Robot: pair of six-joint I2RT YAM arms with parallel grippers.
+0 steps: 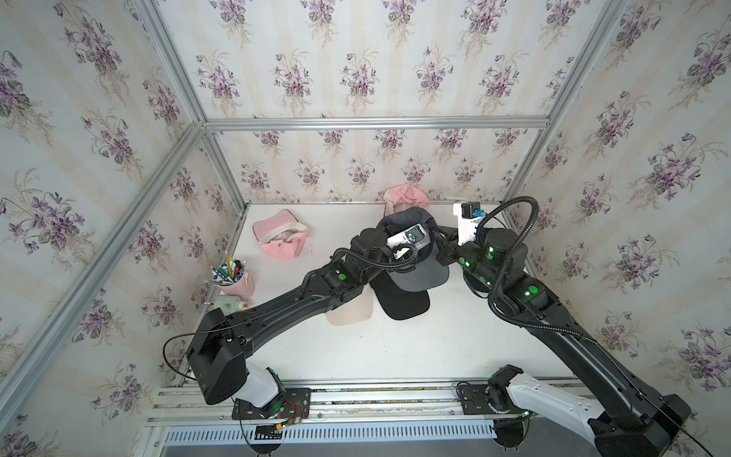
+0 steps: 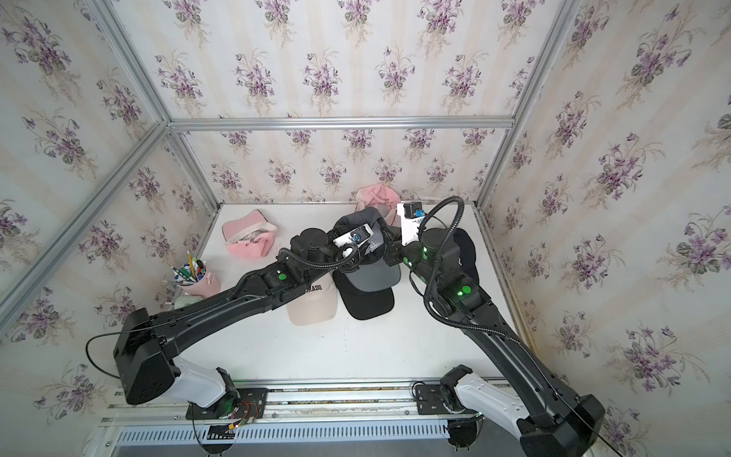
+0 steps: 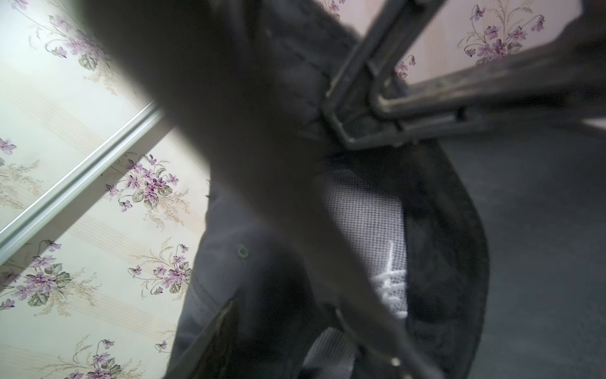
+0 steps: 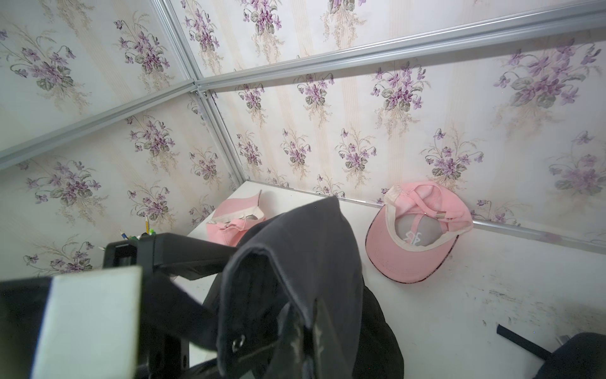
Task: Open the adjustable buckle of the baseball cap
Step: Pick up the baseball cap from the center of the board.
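A dark grey baseball cap [image 1: 421, 273] [image 2: 372, 273] hangs above the table between my two grippers, brim toward the front. My right gripper [image 4: 308, 344] [image 1: 443, 247] is shut on the cap's rear edge [image 4: 295, 246]. My left gripper [image 1: 419, 237] reaches into the cap from the left; one finger [image 3: 213, 334] shows beside a blurred strap [image 3: 295, 213] that runs across the white mesh lining [image 3: 367, 223]. A small bright metal piece [image 3: 395, 361] sits on that strap. The buckle itself is not clear in any view, and the left jaws' far side is hidden.
Two pink caps lie at the back [image 1: 279, 239] [image 1: 407, 196]. A beige cap [image 1: 352, 312] and a black cap [image 1: 403, 304] lie under the held cap. Another black cap [image 2: 466, 245] sits beneath the right arm. A pink pen cup [image 1: 233, 277] and a bottle [image 1: 231, 304] stand left.
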